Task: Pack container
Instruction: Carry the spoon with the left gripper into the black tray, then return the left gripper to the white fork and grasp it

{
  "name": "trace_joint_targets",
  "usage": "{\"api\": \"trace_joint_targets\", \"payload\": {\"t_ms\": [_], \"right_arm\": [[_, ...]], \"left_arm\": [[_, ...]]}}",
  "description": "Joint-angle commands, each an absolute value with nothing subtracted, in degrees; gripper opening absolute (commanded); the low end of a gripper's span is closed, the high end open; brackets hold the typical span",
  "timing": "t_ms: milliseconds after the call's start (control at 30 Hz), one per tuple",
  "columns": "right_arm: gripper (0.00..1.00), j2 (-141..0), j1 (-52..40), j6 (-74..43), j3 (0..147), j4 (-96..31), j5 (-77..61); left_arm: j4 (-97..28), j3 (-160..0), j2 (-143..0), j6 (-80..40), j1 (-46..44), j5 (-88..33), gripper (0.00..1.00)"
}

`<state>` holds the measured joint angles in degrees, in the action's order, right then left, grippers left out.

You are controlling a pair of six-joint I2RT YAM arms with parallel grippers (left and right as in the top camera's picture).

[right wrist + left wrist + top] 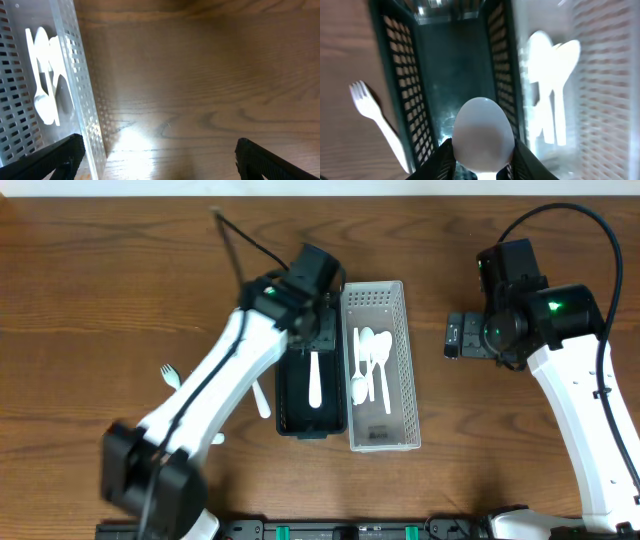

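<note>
Wooden table (100, 260) | left gripper (482, 167) clamps white spoon (483, 132) over black basket (292, 412) | right gripper (160, 160), jaws wide apart, well right of basket | white tray (402, 380) just right of basket, fork (170, 376) left of it

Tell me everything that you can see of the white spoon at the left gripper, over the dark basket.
The white spoon looks like smooth, glossy plastic. In the left wrist view its rounded bowl sits between the two dark fingers of the left gripper, which seem to clamp it from both sides. From overhead it lies lengthwise over the dark basket, along the long axis. Whether it touches the basket floor cannot be told.
</note>
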<state>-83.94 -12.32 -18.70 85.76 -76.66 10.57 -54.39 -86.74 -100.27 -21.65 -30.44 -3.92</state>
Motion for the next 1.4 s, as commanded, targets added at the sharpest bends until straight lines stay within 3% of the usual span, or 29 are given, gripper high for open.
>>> {"api": "trace_joint_targets", "payload": {"t_ms": [0, 167, 233, 367, 467, 567, 600, 767, 933, 1133, 1367], "right_arm": [[0.99, -83.9, -11.9, -17.5, 85.7, -77.4, 11.4], [0.99, -83.9, -11.9, -17.5, 85.7, -77.8, 11.4], [0.99, -83.9, -11.9, -17.5, 85.7, -77.7, 11.4], [0.99, -83.9, -11.9, -17.5, 85.7, -77.8, 11.4], [0.99, -83.9, -11.9, -17.5, 85.7, -77.8, 11.4], [0.99, -83.9, -11.9, -17.5, 85.7, -77.8, 11.4], [0.99, -83.9, -11.9, -17.5, 85.7, -77.8, 11.4], [0.99, -83.9, -11.9, -17.5, 85.7, -77.7, 11.4], [0.99, -83.9, -11.9, -17.5, 85.7, -77.5, 11.4], [0.99, -83.9, -11.9, -17.5, 85.7, -76.9, 11.4], [0.99, -83.9, -11.9, -17.5, 85.7, -76.9, 11.4]], "left_arm": [[-54.7, -86.4, -104.9, -23.0, -29.9, -3.4, 0.15], [-54.5, -86.4, -107.1, -23.0, -29.8, -3.4, 0.16], [-54.5, -86.5, -107.0, -22.5, -29.8, -3.4, 0.33], [-54.5, -86.7, -105.8, -21.1, -29.7, -3.4, 0.36], [-55.5, -88.3, -103.4, -20.6, -29.4, -1.0, 0.47], [-56.8, -90.6, -99.7, -19.3, -28.6, 1.9, 0.67], [-57.3, -91.4, -98.2, -18.5, -28.3, 2.4, 0.69], [-59.4, -93.6, -89.6, -17.0, -23.7, 3.6, 0.73], [-60.9, -93.6, -85.4, -19.2, -13.5, 4.3, 0.78], [-61.5, -89.1, -89.3, -20.9, -4.8, 1.7, 0.83], [-60.7, -83.4, -100.7, -26.5, -4.3, 0.3, 0.87]]}}
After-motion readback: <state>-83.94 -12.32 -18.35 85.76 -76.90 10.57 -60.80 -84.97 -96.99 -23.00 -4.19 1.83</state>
